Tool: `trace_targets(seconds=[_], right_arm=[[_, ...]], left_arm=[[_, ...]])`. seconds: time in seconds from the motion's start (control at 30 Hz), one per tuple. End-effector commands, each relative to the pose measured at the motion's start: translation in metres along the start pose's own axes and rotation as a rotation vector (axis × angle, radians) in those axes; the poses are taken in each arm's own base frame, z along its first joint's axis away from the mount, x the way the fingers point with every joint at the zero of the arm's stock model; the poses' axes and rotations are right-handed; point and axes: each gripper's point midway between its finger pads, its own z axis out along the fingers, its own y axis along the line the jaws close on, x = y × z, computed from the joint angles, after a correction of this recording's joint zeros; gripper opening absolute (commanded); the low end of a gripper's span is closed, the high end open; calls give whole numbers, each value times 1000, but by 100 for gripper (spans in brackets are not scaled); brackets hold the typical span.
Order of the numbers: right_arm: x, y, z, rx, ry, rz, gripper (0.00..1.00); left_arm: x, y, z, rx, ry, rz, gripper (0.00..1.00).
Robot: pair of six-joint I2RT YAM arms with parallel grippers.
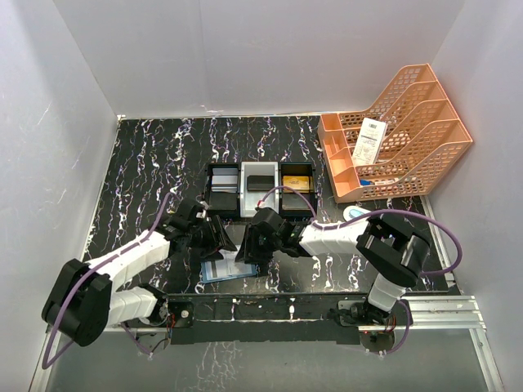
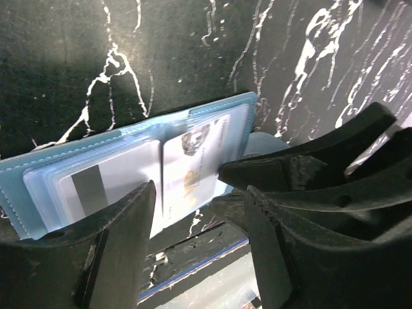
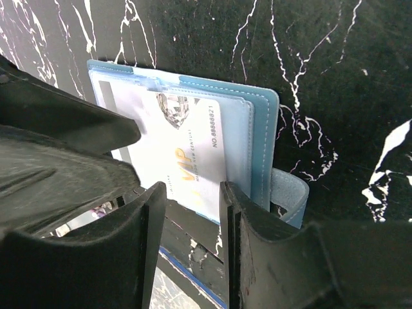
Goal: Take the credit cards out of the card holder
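Note:
The teal-blue card holder [image 1: 219, 270] lies open and flat near the table's front edge. Its clear pockets hold a white VIP credit card [image 3: 183, 148] and, beside it, a card with a dark stripe [image 2: 90, 190]. My left gripper [image 2: 199, 199] hangs open over the holder's [image 2: 38, 161] near edge, nothing between its fingers. My right gripper [image 3: 193, 193] stands close beside it, jaws a narrow gap apart at the VIP card's near edge, not pinching it. The right finger [image 3: 241, 225] rests by the holder's [image 3: 264, 129] outer panel, near the snap tab [image 3: 293, 193]. From above, both grippers, left [image 1: 216, 237] and right [image 1: 249, 245], meet over the holder.
Behind the arms sits a black-and-white three-compartment tray [image 1: 245, 204] with a black card [image 1: 261, 181] and a gold card [image 1: 296, 180] in it. An orange file rack [image 1: 400, 131] with a white barcoded slip [image 1: 370, 140] stands back right. A white-and-blue oval case [image 1: 357, 213] lies below it.

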Motion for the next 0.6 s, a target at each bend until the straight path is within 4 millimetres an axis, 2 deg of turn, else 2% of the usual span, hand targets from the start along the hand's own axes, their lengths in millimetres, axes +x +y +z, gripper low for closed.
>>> trace_targets(seconds=[0.0,0.33,0.57], right_arm=[[-4,-20,5,92,-26,35,37],[7,-40,6,105,-7,86,37],[7,-44,8,113,-4,94,37]], left_arm=[[7,7,4,-11,27,-2,55],[17,33,11,-80,29,-45,48],[23,37,14,-44,18,-60,40]])
